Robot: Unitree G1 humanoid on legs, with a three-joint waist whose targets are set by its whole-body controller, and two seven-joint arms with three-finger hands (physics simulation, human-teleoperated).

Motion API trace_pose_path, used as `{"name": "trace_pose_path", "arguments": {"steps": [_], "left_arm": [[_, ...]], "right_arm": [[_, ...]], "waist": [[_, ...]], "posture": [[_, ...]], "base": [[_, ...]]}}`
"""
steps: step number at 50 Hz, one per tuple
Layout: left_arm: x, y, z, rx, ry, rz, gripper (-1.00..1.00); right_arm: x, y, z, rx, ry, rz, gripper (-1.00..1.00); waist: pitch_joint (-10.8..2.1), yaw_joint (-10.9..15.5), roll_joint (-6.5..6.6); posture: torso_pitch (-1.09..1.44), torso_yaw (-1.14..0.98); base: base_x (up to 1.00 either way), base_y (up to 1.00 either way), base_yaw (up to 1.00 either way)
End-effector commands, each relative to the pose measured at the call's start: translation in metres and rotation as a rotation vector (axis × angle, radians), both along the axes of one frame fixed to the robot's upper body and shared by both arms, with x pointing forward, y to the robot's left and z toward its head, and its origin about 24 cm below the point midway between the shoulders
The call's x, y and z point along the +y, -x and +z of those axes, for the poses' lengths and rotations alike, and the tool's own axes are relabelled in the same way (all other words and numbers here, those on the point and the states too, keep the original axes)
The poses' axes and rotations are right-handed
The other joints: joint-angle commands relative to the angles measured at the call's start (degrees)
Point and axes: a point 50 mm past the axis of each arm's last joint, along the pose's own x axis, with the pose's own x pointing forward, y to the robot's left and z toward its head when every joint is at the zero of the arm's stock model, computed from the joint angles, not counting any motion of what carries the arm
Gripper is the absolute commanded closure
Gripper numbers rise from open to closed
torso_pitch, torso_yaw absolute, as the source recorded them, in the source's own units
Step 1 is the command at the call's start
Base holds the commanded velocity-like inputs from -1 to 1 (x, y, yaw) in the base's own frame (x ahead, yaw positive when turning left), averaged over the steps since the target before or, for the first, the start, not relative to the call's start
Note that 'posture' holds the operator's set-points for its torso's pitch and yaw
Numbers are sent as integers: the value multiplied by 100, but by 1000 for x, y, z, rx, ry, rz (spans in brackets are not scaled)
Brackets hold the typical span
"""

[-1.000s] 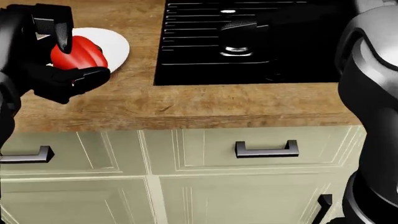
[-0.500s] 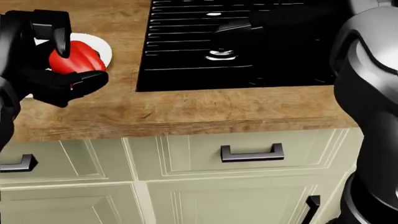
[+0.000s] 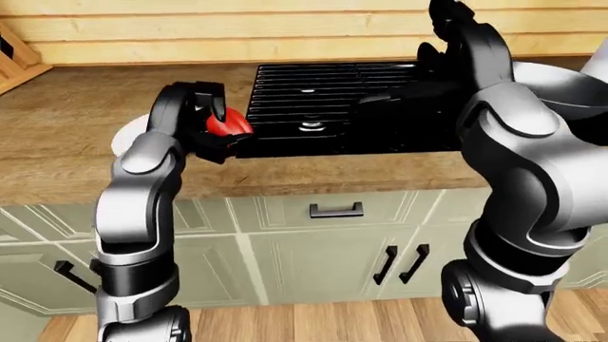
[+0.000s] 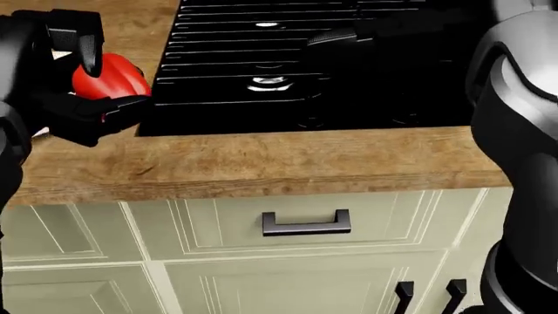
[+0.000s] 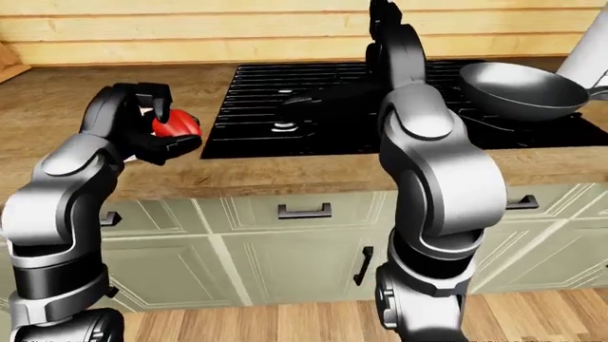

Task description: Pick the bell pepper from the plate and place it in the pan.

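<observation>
My left hand (image 4: pixel 97 80) is shut on the red bell pepper (image 4: pixel 112 77) and holds it above the wooden counter, just left of the black cooktop (image 4: pixel 261 65). The pepper also shows in the left-eye view (image 3: pixel 230 124). A sliver of the white plate (image 3: pixel 126 134) shows behind my left arm. The grey pan (image 5: pixel 518 85) stands on the right part of the cooktop. My right hand (image 3: pixel 450 16) is raised over the cooktop at the top of the view, empty, with its fingers spread.
The wooden counter (image 4: pixel 261 163) runs across, with pale green cabinets and dark handles (image 4: pixel 305 224) below. A wooden block (image 3: pixel 14 60) stands at the top left. My right arm (image 5: pixel 428 142) hides part of the cooktop.
The whole picture has shifted left as the camera moved right. My left hand has carried the pepper off the plate to the cooktop's left edge.
</observation>
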Motion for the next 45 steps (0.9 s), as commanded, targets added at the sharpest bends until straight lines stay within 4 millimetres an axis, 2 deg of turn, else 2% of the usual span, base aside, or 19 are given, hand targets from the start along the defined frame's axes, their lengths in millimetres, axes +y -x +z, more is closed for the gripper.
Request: {"name": "trace_pose_path", "arguments": {"steps": [1,4,6,8,9,10,18,20,22,23,25,28,31,33,34,35,36,38,45], "left_arm": [[-6,5,25,-126,-8,-34,100],[-6,5,25,-126,-5,-34,100],[-6,6,25,-126,-5,-35,100],[-6,6,26,-126,-6,-34,100],[-6,6,26,-127,-7,-34,100],[-6,6,26,-126,-7,-32,100],[-5,6,26,-128,-6,-26,100],[-5,7,27,-130,-6,-27,100],[-5,7,27,-130,-7,-27,100],[-5,7,27,-130,-6,-28,100],[-4,7,27,-130,-6,-26,100],[-5,6,27,-130,-6,-28,100],[-4,6,27,-129,-7,-29,100],[-5,6,28,-130,-7,-28,100],[-5,6,28,-130,-7,-29,100],[-5,6,29,-131,-8,-29,100],[-5,6,28,-132,-6,-27,100],[-5,6,30,-133,-5,-25,100],[-6,5,30,-135,-5,-30,100]], "right_arm": [[-3,7,17,-100,-8,-23,-100],[-4,7,17,-100,-8,-24,-100],[-4,8,18,-101,-7,-24,-100],[-4,8,18,-101,-8,-24,-100],[-3,8,19,-102,-9,-24,-100],[-3,8,18,-102,-8,-24,-100],[-4,8,18,-102,-9,-25,-100],[-4,9,20,-105,-10,-27,-100],[-5,9,20,-106,-10,-27,-100],[-5,9,20,-106,-10,-27,-100],[-4,10,20,-107,-10,-26,-100],[-4,8,19,-105,-9,-24,-100],[-4,8,19,-103,-9,-24,-100],[-4,8,19,-103,-9,-24,-100],[-4,8,19,-103,-9,-24,-100],[-4,9,20,-104,-10,-24,-100],[-4,9,20,-104,-10,-24,-100],[-4,9,19,-104,-10,-22,-100],[-4,9,19,-103,-9,-21,-100]], "waist": [[-149,-35,23],[-103,-27,-149],[-117,-2,-373],[-209,-11,-856],[-106,-21,-506],[-119,-2,-613],[-37,9,-203],[-38,-7,-68],[-91,-37,198],[-83,-36,89],[-90,-47,138],[-151,-40,53],[-91,-31,-98],[-88,-10,-286],[-119,0,-451],[-184,-5,-713],[-165,-15,-604],[-98,-12,-575],[-36,16,-180]], "posture": [[0,0],[0,0],[0,0],[0,0],[0,0],[0,0],[0,0],[0,0],[0,0],[0,0],[0,0],[0,0],[0,0],[0,0],[0,0],[0,0],[0,0],[0,0],[0,0]], "base": [[0,-26,0],[0,-25,0],[0,-25,0],[0,-25,0],[0,-24,0],[0,-25,0],[0,-25,0],[0,-26,0],[0,-26,0],[0,-26,0],[0,-26,0],[0,-25,0],[0,-26,0],[0,-26,0],[0,-27,0],[0,-25,0],[0,-26,0],[0,-25,0],[0,-25,0]]}}
